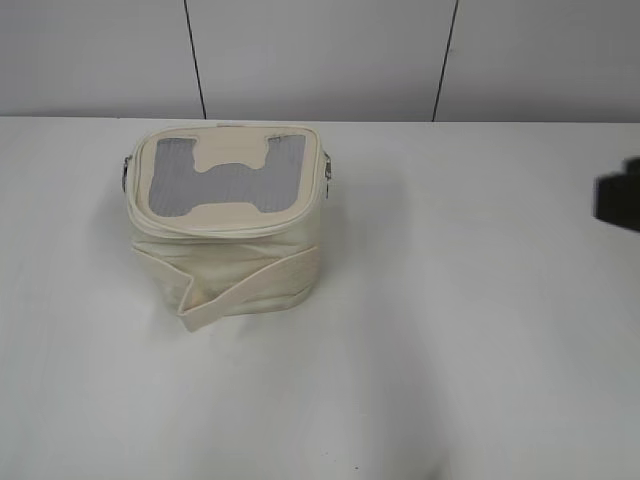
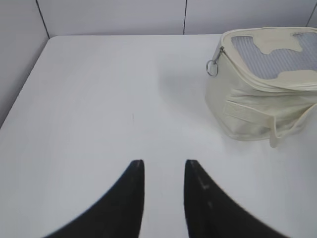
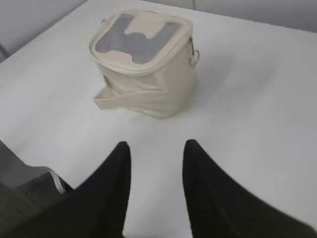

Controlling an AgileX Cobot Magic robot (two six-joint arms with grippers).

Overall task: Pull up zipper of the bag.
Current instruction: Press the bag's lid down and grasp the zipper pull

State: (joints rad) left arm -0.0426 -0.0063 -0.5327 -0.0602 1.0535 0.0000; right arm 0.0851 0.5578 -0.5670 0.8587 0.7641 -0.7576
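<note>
The small boxy cream bag (image 1: 228,235) stands on the white table, left of centre, with a grey H-shaped window in the cream top and a flat strap across its front. It also shows in the left wrist view (image 2: 257,106) and the right wrist view (image 3: 148,84). The zipper runs round the top rim, with silver ring pulls at the left side (image 2: 212,68) and the right side (image 3: 194,56). My left gripper (image 2: 164,162) is open and empty, well short of the bag. My right gripper (image 3: 156,145) is open and empty, in front of the bag.
The white table (image 1: 480,330) meets a grey panelled wall at the back. A dark part of the right arm (image 1: 620,195) shows at the right edge of the exterior view. A dark part of the left arm shows at the lower left of the right wrist view (image 3: 29,171).
</note>
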